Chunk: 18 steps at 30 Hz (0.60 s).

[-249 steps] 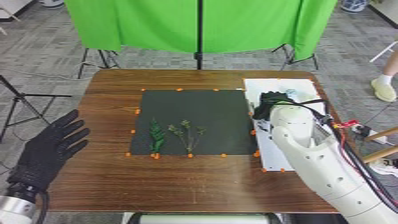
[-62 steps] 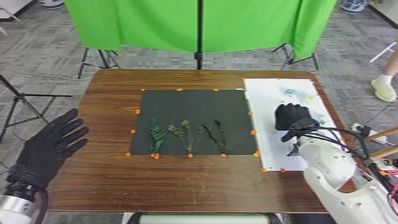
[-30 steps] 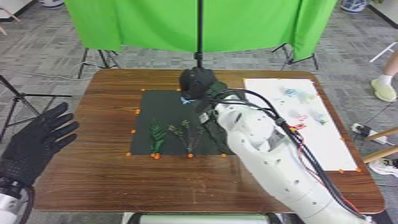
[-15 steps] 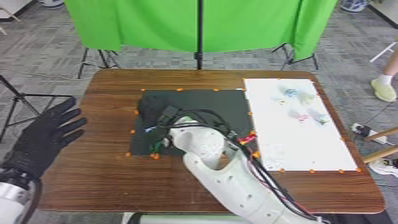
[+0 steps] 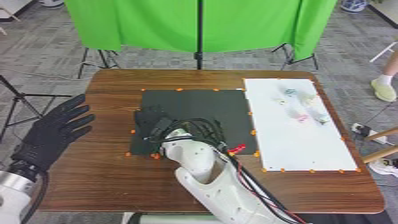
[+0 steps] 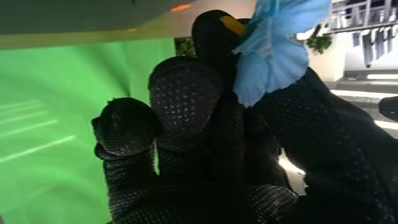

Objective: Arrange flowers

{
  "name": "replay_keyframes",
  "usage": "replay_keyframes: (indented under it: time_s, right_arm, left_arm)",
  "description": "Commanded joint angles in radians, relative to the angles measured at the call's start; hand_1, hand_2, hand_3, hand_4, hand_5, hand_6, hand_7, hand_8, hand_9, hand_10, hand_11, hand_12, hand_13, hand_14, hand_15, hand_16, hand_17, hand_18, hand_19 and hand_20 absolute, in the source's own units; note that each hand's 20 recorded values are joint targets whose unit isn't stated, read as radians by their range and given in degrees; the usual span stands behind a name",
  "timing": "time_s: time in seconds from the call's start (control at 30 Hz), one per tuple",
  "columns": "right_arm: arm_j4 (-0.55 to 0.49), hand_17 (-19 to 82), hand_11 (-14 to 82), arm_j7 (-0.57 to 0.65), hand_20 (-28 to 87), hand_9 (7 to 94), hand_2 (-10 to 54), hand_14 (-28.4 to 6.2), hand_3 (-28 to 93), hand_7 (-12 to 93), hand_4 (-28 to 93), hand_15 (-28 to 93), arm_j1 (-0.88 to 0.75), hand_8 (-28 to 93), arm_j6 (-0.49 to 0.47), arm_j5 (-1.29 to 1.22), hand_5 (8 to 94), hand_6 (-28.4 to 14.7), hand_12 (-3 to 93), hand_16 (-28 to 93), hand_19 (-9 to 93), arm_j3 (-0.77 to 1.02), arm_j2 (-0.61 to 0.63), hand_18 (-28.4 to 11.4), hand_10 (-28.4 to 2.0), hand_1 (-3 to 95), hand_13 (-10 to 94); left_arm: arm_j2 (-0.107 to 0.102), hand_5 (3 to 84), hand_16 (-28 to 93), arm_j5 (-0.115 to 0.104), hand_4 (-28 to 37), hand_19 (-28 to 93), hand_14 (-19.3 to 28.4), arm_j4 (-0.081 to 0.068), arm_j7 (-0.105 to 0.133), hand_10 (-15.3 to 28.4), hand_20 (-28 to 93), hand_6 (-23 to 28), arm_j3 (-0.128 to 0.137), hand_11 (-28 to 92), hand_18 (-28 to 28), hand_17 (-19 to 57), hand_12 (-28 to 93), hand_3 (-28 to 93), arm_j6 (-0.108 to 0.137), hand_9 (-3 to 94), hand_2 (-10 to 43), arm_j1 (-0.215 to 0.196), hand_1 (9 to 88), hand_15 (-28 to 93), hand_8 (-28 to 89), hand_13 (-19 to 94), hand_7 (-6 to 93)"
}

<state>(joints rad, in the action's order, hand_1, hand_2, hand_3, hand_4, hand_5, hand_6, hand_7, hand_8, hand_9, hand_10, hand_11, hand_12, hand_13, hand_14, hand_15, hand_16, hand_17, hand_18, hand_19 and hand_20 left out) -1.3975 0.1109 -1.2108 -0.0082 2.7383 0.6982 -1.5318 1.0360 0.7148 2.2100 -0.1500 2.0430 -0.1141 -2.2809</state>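
Currently right hand over black mat has blue flower pinched, left hand's fingers apart, pink flower on white board.

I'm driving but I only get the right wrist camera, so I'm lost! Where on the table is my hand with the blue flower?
Observer: Your right hand is over the left side of the dark mat.
Operator: Are there more flowers besides my blue flower?
Observer: Yes, a pink flower lies on the white sheet.
Operator: And where's the left hand?
Observer: It's at the left edge of the table, with its fingers open.
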Motion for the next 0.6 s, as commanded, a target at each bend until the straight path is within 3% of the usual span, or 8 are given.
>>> replay_keyframes:
  time_s: [0.03,0.5,0.6]
  right_arm:
    - [0.033,43,16.9,0.001,46,86.5,-9.5,-1.2,80,44,-28,62,0.001,-13,0.083,0.075,71.8,0.8,44.0,33,93,0.001,-0.011,-17.5,-2.4,52.5,80]
    - [0.009,40,16.8,0.05,46,79.3,-9.5,-2.3,79,45,-28,67,-0.001,-15,0.068,0.067,63.6,0.0,42.2,29,93,-0.009,-0.001,-17.6,-3.4,45.7,75]
    - [-0.013,39,16.7,0.069,46,78.6,-9.5,-2.6,78,44,-28,67,0.004,-15,0.071,0.045,63.3,0.1,41.7,29,93,-0.011,0.007,-17.7,-3.5,44.6,75]
  left_arm:
    - [0.003,22.6,0,-0.004,-28.3,40,11.7,-0.006,-0.017,8.9,7,1.1,-0.002,21,18.1,-11.9,16,70,-0.018,17.7,-0.7,-0.003,25.2,32,-12,13,21.2]
    - [0.009,22.8,0,-0.003,-28.2,40,11.7,-0.009,-0.027,8.9,8,1.2,-0.007,21,18.1,-12.0,16,69,-0.026,17.8,-0.6,0.008,25.3,32,-12,13,21.2]
    - [0.017,22.8,0,-0.001,-28.2,40,11.6,-0.002,-0.019,8.9,8,1.2,-0.002,21,18.1,-12.0,16,70,-0.022,17.8,-0.6,-0.005,25.2,32,-12,13,21.2]
